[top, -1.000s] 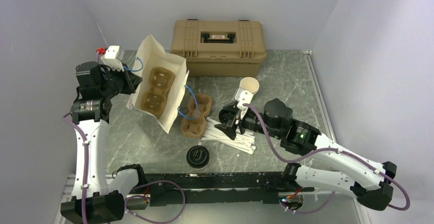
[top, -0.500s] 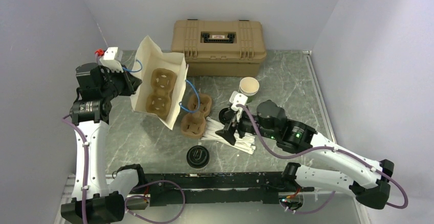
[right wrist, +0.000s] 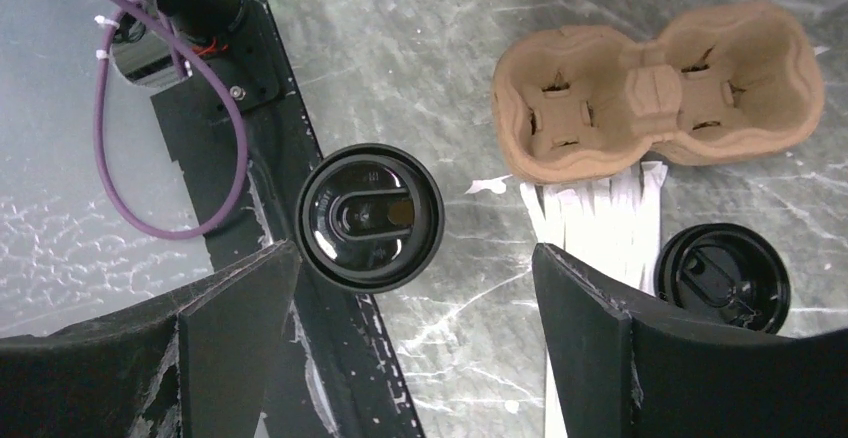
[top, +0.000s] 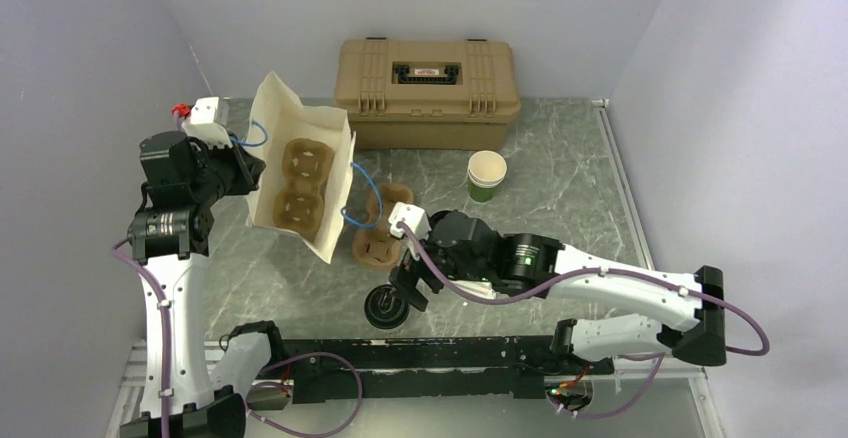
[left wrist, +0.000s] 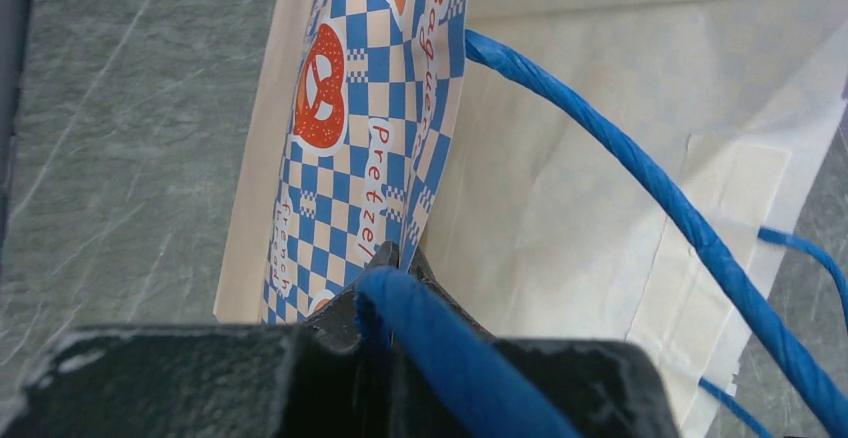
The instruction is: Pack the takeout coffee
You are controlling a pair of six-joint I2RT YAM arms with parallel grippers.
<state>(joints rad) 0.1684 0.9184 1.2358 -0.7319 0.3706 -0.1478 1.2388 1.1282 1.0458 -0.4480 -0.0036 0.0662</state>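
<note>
Right wrist: cup carrier (right wrist: 655,83), straws (right wrist: 600,208), loose lid (right wrist: 722,278) near takeout coffee (right wrist: 370,216).

The takeout coffee (right wrist: 369,216) hides its paper side beneath its lid. The paper bag (left wrist: 560,188) runs off the left wrist view at twelve o'clock. The toolbox label (top: 428,72) is too small to read.

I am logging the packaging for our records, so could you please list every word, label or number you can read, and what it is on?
"Pretzel": blue checked panel of the paper bag, left wrist view.
"french": same panel, lower down.
"Bague": same panel, the rest lost at the fold.
Red-and-white label on the tan case: too small to read.
Lid of the takeout coffee: raised marks, not legible.
</note>
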